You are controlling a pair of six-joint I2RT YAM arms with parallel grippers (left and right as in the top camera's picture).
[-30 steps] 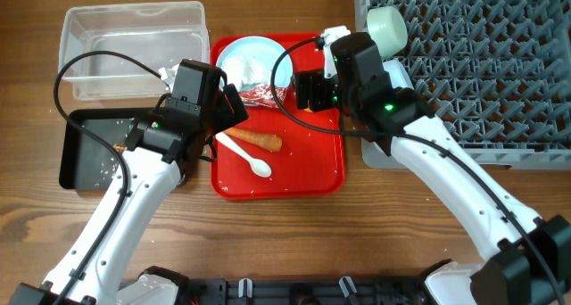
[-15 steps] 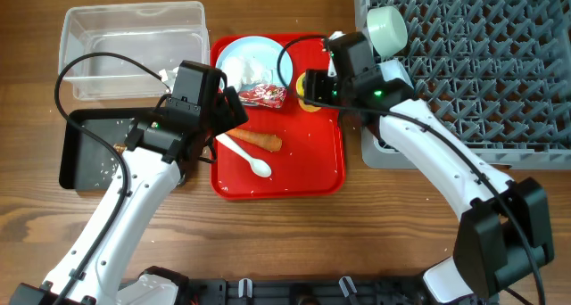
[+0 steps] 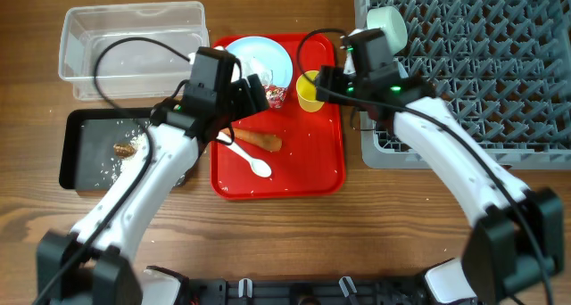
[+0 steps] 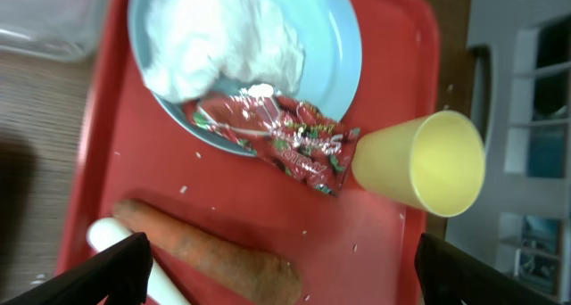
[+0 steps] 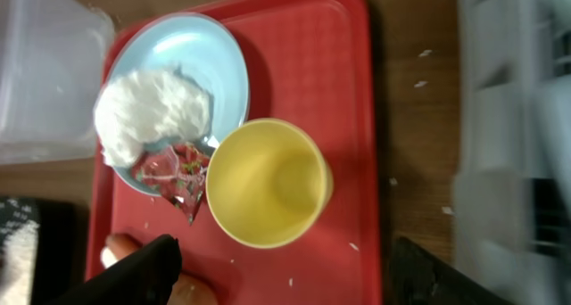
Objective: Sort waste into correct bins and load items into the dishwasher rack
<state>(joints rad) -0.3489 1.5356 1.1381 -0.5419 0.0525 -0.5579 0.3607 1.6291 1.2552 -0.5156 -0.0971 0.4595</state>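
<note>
Both sets of fingers are spread wide, nothing in either. My left gripper [image 4: 294,274] hangs near the carrot [image 4: 214,256] on the red tray [image 4: 393,243]. Just past it the wrapper [image 4: 277,136] lies half on the plate [image 4: 335,55], next to the tissue [image 4: 223,33]. My right gripper [image 5: 290,278] is above the cup [image 5: 266,182], which stands beside the plate. The rack [image 3: 482,64] is further right.

The wooden table [image 3: 375,216] carries a clear tub [image 3: 125,20], black tray [image 3: 85,155], red tray [image 3: 303,162] and grey rack [image 3: 482,64].

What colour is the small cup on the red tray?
Yellow, inside and out; the cup shows best in the right wrist view.
</note>
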